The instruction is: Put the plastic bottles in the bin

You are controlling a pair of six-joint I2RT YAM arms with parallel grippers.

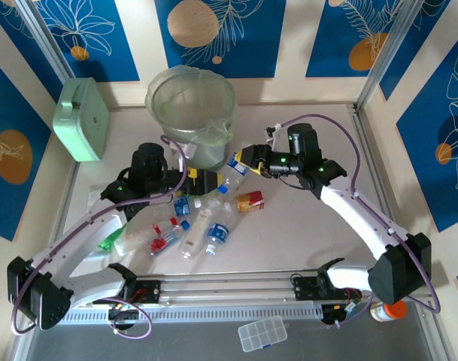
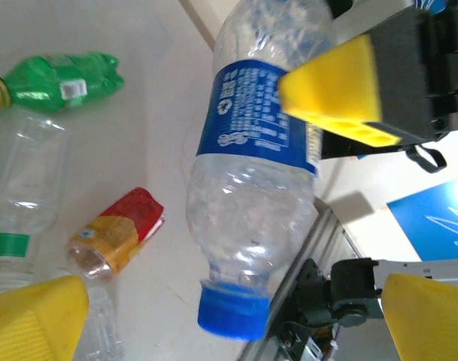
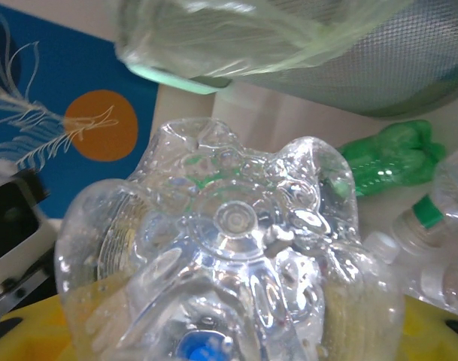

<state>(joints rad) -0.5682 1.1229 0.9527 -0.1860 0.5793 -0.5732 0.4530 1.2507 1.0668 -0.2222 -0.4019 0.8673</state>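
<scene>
- Top view: the right claw (image 1: pixel 242 159) is clamped on a bottle (image 1: pixel 235 167) just beside the bin (image 1: pixel 202 147), on its near-right side. The left claw (image 1: pixel 207 181) sits close by, spread wide and gripping nothing. My first worry is that the two claws are so near each other that a sloppy lift could bump them together and knock the bottle loose. The rest of the bottles (image 1: pixel 202 226) lie scattered on the bench (image 1: pixel 304 233) in front of the bin.
- Left wrist: the bottle is clear and crinkly, with a blue label and a blue cap. It hangs tilted above the bench. The right claw's yellow pad (image 2: pixel 334 98) presses on the label band. Plastic that thin looks like it could buckle and squirt out of the grip. A green bottle (image 2: pixel 63 83) lies below.
- Right wrist: the bottle's dimpled base faces the camera, with the cap pointing away. The bin's rim and its loose bag loom above it. I'd guess it has to go higher first, or it hits the wall or snags the bag.
</scene>
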